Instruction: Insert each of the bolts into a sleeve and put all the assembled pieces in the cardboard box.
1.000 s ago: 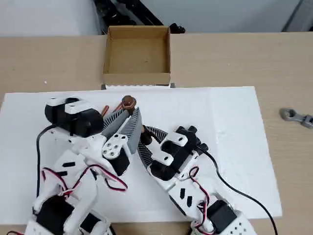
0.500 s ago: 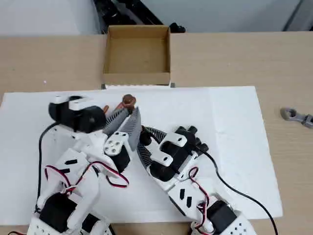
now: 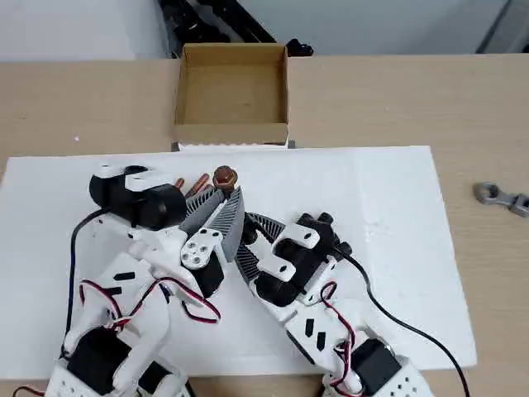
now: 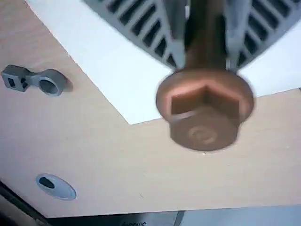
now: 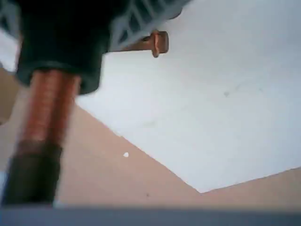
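Note:
My left gripper [image 3: 225,194] is shut on a copper bolt [image 3: 224,176], whose hex head points toward the cardboard box [image 3: 232,132]. The left wrist view has that bolt [image 4: 204,110] head-on between the grey fingers [image 4: 141,28]. Close beside it, my right gripper [image 3: 246,225] is shut on a black sleeve [image 5: 61,52] with a copper threaded shaft [image 5: 49,113] sticking out of it. A loose bolt's head [image 5: 158,43] appears past the sleeve in the right wrist view. Two more copper pieces [image 3: 188,184] lie on the white foam sheet [image 3: 388,248] by the left arm.
The open cardboard box stands on the wooden table just beyond the foam sheet's far edge. A grey wrench [image 3: 500,196] lies on the table at the right, also seen as the wrench [image 4: 33,81]. Both arms crowd the sheet's near half.
The left arm has shifted a little to the right with the bolt, uncovering the two copper pieces on the foam. The right arm has barely moved.

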Robot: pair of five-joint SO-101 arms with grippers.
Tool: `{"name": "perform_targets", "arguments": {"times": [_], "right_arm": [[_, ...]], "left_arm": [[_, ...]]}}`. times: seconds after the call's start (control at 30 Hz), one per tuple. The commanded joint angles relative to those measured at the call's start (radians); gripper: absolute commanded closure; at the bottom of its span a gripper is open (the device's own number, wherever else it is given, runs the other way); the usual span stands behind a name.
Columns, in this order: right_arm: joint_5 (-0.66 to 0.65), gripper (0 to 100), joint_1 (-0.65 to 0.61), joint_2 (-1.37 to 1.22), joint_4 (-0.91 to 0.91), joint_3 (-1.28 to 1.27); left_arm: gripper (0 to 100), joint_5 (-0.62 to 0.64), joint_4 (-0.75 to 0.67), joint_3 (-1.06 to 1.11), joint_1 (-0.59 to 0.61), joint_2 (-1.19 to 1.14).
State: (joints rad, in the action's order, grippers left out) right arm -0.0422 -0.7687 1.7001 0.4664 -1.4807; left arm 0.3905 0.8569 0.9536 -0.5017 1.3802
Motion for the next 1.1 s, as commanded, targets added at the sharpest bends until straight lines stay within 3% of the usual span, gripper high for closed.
{"name": "perform_targets", "arguments": {"times": [0.0, 0.33, 0.63, 0.73, 1.07], "right_arm": [[0.008, 99.8, 0.012, 0.013, 0.001, 0.008], [0.006, 99.8, 0.012, 0.013, 0.001, 0.009], [0.006, 99.8, 0.022, 0.012, 0.001, 0.014], [0.006, 99.8, 0.074, 0.007, -0.005, 0.038], [0.011, 99.8, 0.157, -0.438, -0.051, 0.292]], "left_arm": [[91, 0.011, 0.012, -0.016, -0.017, 0.008], [75, -0.081, 0.311, -0.199, 0.032, 0.0], [75, -0.087, 0.341, -0.213, 0.089, 0.002], [76, -0.152, 0.341, -0.211, 0.095, 0.002], [90, -0.173, 0.269, -0.019, 0.559, 0.008]]}}
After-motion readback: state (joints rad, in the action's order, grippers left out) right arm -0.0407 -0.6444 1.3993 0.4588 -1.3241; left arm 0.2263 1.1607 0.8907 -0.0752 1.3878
